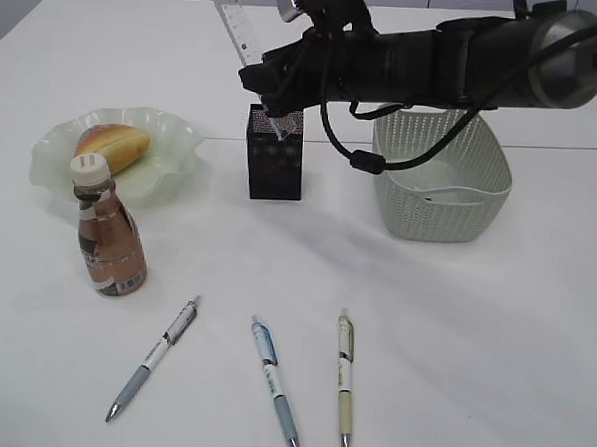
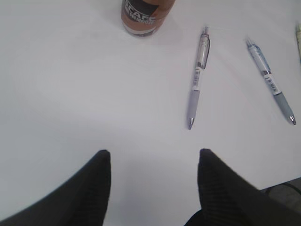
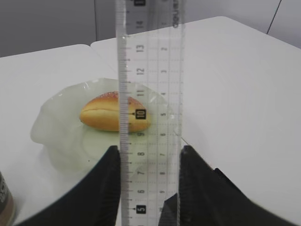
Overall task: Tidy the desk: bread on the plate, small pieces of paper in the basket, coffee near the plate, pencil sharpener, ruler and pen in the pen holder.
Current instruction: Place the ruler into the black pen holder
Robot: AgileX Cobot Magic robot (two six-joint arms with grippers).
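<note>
While bread point(image 1: 112, 146) fills plate point(image 1: 173, 137) — (ruler point(image 1: 239, 25) entering pen holder point(image 1: 274, 167))

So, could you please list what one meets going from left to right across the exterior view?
plate holding the bread → coffee → grey pen → pen holder → blue pen → yellow pen → basket

We see the bread point(image 1: 112, 146) on the plate point(image 1: 173, 137), the coffee point(image 1: 107, 239) at its 6 o'clock. The pen holder point(image 1: 275, 157) stands at the plate's 3 o'clock, the basket point(image 1: 438, 191) further right, the ruler point(image 1: 239, 30) held tilted at the holder in the right gripper. Three pens point(image 1: 270, 380) lie on the bench point(image 1: 471, 373) in front.
</note>
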